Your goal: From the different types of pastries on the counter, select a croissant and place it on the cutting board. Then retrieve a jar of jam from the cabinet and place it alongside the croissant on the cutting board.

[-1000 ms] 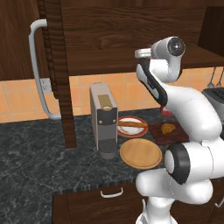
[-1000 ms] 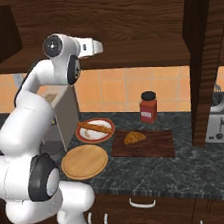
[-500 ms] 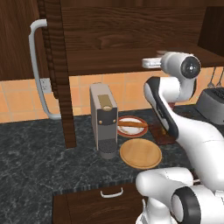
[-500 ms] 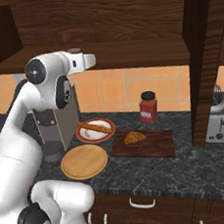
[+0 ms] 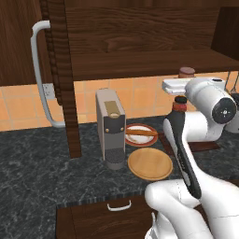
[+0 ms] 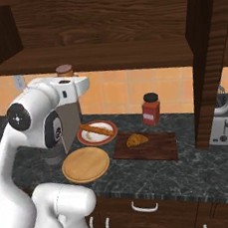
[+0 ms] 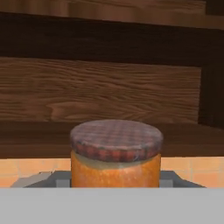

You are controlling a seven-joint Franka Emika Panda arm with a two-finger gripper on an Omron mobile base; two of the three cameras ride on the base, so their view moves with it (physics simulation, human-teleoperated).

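Note:
The jar of jam [image 7: 114, 153], orange with a checked lid, sits between my fingers [image 7: 40, 179] in the hand view. My gripper [image 7: 114, 180] is shut on it. From the base views the jar [image 5: 186, 72] [image 6: 64, 70] stands up from the gripper [image 5: 183, 81] [image 6: 68, 78], in front of the cabinet [image 5: 140, 56], about level with its shelf edge. The croissant [image 6: 136, 139] lies on the cutting board [image 6: 157, 148], on the counter [image 6: 202, 168]. A stick-shaped pastry [image 6: 95, 130] rests on a red-rimmed plate [image 6: 108, 134].
A round wooden plate [image 6: 85, 164] lies left of the board, and a red bottle [image 6: 151, 109] stands behind it. A coffee machine [image 5: 111, 128] stands at the left and a toaster [image 6: 227, 123] at the right. The open cabinet door carries a curved grey handle [image 5: 41, 74].
The hand has come down and drawn back from the cabinet with the jar in it. The arm's upper joints have swung lower. Things on the counter have stayed put.

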